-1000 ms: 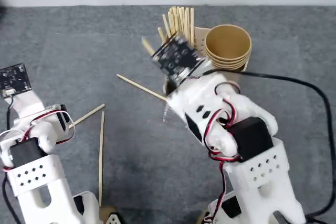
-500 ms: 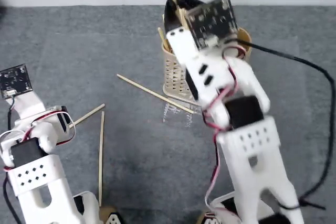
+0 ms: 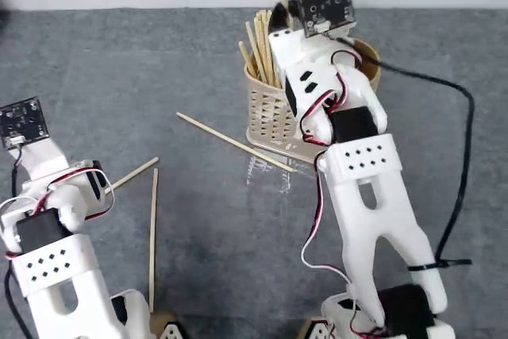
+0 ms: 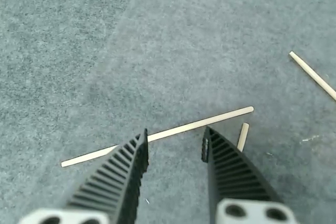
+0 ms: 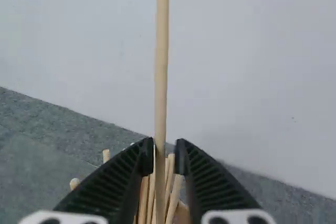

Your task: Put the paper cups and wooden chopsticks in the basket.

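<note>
Right jaws are starting to open around a chopstick (image 5: pixel 161 66), letting it go upright over the basket (image 3: pixel 266 121), its lower part running down toward the bundle (image 3: pixel 262 45) that stands there. You are at the drop, by the look of it. The next move calls for easing those jaws further apart so the chopstick slides in among the others. Then lift straight up, so you neither snag the bundle nor tip the basket. Left jaws stand open and empty, low over the grey desk (image 3: pixel 159 61). A loose chopstick (image 4: pixel 173 132) lies across just past their tips, and the end of a second one (image 4: pixel 242 136) is near it. A third chopstick (image 3: pixel 230 140) lies slantwise on the desk, one end close to the basket's foot. That leaves three for you to gather, and your left arm looks well placed for the pair near it. The cups (image 3: pixel 371 59) sit nested in the basket, partly hidden behind the right arm; how many cannot be told. The upright chopstick is pale plain wood, thin and straight, cut square at the top. Being so slim and smooth, it may lean or slip as you loosen the grip. The basket is pale, with slotted walls.
</note>
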Controlling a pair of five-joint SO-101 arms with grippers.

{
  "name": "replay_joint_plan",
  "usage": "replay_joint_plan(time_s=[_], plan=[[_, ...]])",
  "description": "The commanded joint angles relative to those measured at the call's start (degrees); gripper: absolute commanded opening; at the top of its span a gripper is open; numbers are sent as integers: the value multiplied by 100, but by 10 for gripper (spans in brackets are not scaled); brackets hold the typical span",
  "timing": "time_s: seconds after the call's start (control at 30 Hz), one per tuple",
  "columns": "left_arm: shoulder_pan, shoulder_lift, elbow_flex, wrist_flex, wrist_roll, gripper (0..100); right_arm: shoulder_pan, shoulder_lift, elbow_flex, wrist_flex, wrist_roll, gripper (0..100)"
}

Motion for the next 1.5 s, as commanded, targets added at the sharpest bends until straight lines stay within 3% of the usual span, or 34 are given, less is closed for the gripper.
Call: replay_joint_plan(time_s=[0.0,0.1,0.4,0.53,0.7,0.9,1.03,1.23,1.47], plan=[[-9,-149,-92,-158,-53,167,57,-145,-53,-57,-44,240],[-26,-158,-277,-97,-229,169,-48,-532,-70,330,-44,247],[325,-97,-1156,818,-2259,169,-629,-1569,431,3530,-44,25],[510,-88,-1182,1152,-3007,168,-857,-1710,1310,4110,-53,13],[695,404,-1218,1679,-3437,168,-910,-1780,2655,3556,-62,11],[1037,2127,-1903,2391,-3613,170,-901,-1789,4009,2176,-114,11],[1187,3218,-2510,2602,-3578,170,-857,-1789,4360,1789,-404,11],[1697,4633,-2897,2347,-2945,171,-857,-1745,4457,1798,-431,11],[2075,6040,-2914,1275,-2268,171,-875,-1771,4598,1763,-440,11]])
